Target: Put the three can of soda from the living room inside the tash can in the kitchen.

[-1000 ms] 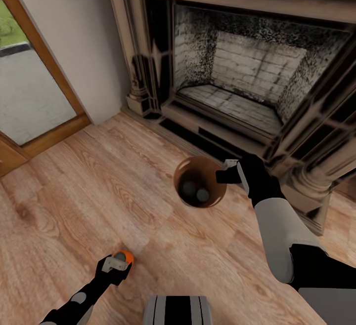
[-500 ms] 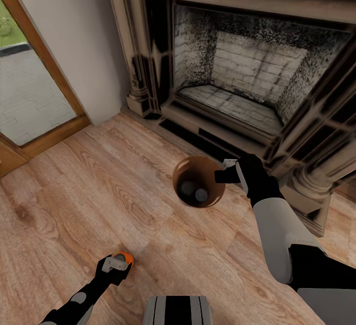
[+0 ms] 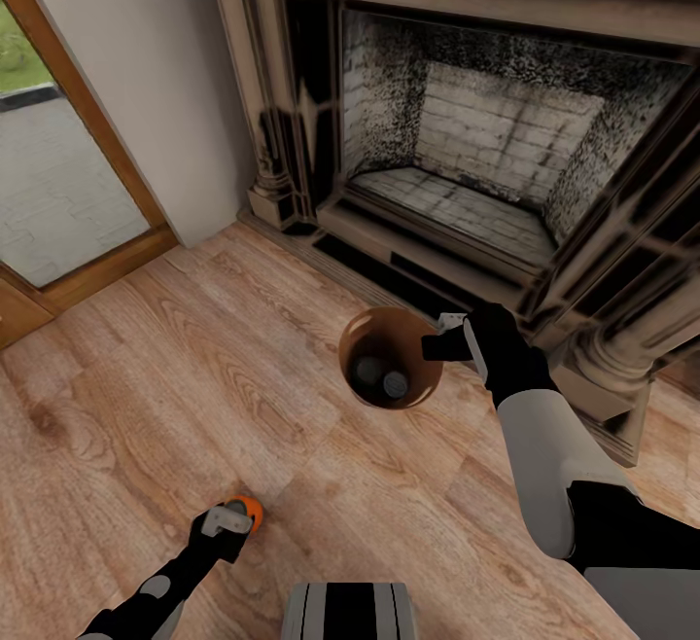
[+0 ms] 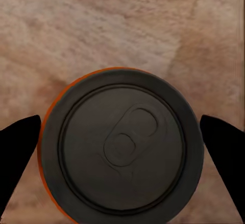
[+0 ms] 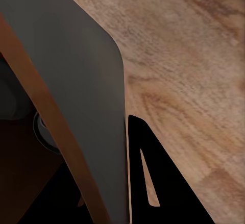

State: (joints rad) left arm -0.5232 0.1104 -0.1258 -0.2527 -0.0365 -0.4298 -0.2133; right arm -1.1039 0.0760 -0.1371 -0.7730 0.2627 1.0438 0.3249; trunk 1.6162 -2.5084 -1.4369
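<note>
In the head view, the copper-brown tash can [image 3: 413,395] hangs above the plank floor in front of the fireplace. My right gripper [image 3: 445,340] is shut on its right rim. Two cans of soda [image 3: 368,370] show their grey tops inside it. The right wrist view shows the brown rim [image 5: 48,122] up close beside a black finger [image 5: 87,81]. Near the bottom left of the head view, my left gripper [image 3: 227,525] is shut on a third orange can of soda [image 3: 249,511]. In the left wrist view that can's top [image 4: 122,145] sits between the two black fingers [image 4: 18,152].
A dark ornate fireplace [image 3: 486,163] with a raised hearth edge stands straight ahead, close behind the tash can. A wood-framed glass door [image 3: 58,183] is at the left. My base [image 3: 350,611] shows at the bottom edge. Plank floor [image 3: 194,368] lies between the two arms.
The tash can shifted slightly to the left with my right gripper. My left gripper and its can drifted a little toward my base.
</note>
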